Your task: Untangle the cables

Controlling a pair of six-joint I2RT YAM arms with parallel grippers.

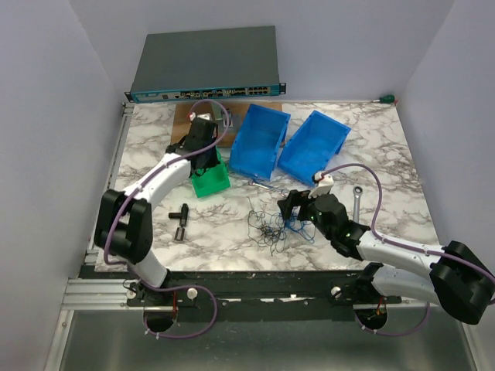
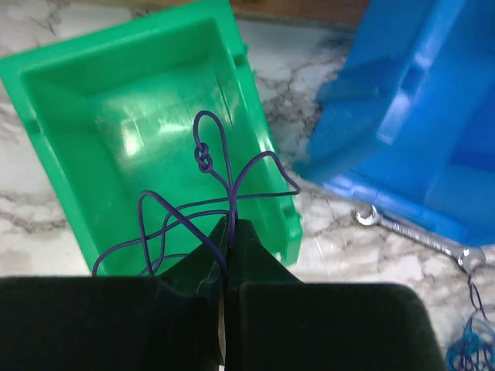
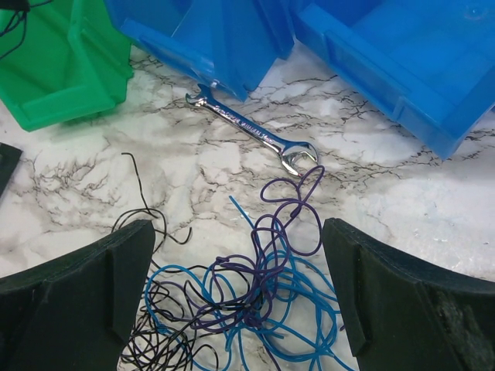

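A tangle of thin blue, purple and black cables (image 1: 277,224) lies on the marble table in front of the blue bins; the right wrist view shows it close up (image 3: 255,297). My right gripper (image 3: 240,301) is open, its jaws wide on either side of the tangle, just above it (image 1: 298,209). My left gripper (image 2: 229,232) is shut on a purple cable (image 2: 203,162) that loops out over the green bin (image 2: 93,100). In the top view the left gripper (image 1: 205,158) hangs over the green bin (image 1: 210,182).
Two blue bins (image 1: 259,139) (image 1: 313,143) stand tilted behind the tangle. A silver wrench (image 3: 251,130) lies by the bins, another (image 1: 357,197) at the right. A black T-shaped tool (image 1: 181,216) lies at the left. A network switch (image 1: 205,66) sits at the back.
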